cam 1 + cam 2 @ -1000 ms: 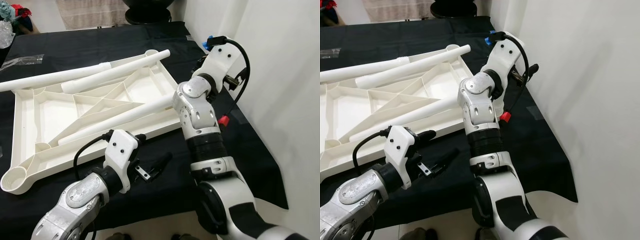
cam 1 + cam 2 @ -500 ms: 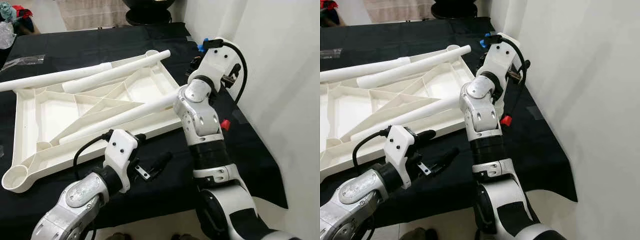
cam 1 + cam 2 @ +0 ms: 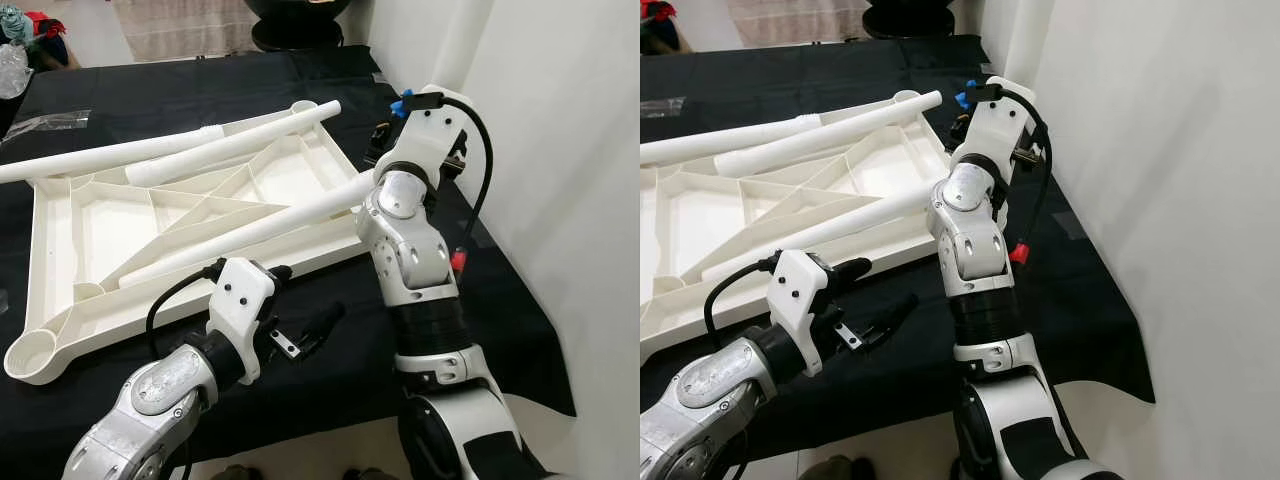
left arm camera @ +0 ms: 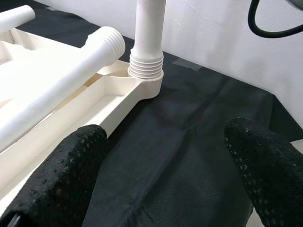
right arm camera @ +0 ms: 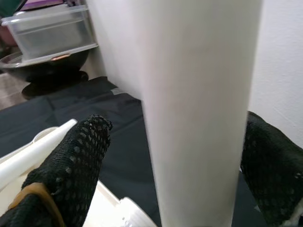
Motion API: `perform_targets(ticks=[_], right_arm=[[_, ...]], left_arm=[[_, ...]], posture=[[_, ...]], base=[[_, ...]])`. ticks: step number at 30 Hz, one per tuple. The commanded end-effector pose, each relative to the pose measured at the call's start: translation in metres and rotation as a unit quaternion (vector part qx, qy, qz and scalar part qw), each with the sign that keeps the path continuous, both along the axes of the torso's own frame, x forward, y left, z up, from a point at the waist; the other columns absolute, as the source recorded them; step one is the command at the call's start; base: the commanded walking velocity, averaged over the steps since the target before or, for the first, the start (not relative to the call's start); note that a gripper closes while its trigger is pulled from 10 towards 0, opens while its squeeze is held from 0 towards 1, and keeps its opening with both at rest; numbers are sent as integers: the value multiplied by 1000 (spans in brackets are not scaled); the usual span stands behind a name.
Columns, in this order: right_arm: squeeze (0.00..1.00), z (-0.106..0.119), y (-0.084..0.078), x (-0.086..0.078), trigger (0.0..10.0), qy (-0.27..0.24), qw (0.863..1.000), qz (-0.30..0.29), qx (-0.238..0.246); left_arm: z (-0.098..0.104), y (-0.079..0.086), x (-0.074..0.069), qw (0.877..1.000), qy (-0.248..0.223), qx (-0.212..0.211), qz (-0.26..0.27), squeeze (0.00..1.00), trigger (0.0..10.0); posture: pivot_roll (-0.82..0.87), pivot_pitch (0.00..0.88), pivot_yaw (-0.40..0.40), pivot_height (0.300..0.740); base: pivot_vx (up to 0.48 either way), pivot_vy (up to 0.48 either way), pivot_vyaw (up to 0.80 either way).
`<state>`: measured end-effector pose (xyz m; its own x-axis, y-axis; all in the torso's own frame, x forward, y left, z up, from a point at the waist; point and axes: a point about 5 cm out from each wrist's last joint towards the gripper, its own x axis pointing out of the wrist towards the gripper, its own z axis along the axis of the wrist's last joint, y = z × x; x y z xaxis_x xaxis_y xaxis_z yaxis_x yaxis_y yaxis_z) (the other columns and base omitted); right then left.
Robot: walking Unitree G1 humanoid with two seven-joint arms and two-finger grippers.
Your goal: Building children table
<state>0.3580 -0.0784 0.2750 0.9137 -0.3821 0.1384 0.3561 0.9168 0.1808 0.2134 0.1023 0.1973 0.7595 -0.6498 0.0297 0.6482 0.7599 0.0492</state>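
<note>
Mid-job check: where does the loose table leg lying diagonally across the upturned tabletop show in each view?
Left eye view: the loose leg slants across the middle.
Right eye view: same slant, left of middle.
Left wrist view: its threaded end lies beside the upright leg.
Right wrist view: probably the threaded tip by the near white tube.
Shared landmark: the ribbed white tabletop.

Bare black cloth (image 3: 330,365) lies open before your left gripper (image 3: 305,335). The white table frame (image 3: 90,225) and loose legs (image 3: 110,152) block its far side. An upright leg (image 5: 199,113) stands between your right gripper's fingers (image 5: 71,161).
</note>
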Motion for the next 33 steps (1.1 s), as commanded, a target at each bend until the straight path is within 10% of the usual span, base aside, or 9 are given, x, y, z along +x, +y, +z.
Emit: perform_targets(ticks=[1, 33], right_arm=[[0, -11, 10, -6, 10000, 20, 999, 23, 16], [0, -17, -12, -12, 10000, 30, 998, 54, -21]], left_arm=[[-3, 2, 0, 1000, 3, 6, 3, 0, 10000], [-3, 3, 2, 1000, 1, 8, 5, 0, 10000]], posture=[[63, 145, -48, 740], [58, 146, -43, 740]], base=[[0, 0, 0], [0, 0, 0]])
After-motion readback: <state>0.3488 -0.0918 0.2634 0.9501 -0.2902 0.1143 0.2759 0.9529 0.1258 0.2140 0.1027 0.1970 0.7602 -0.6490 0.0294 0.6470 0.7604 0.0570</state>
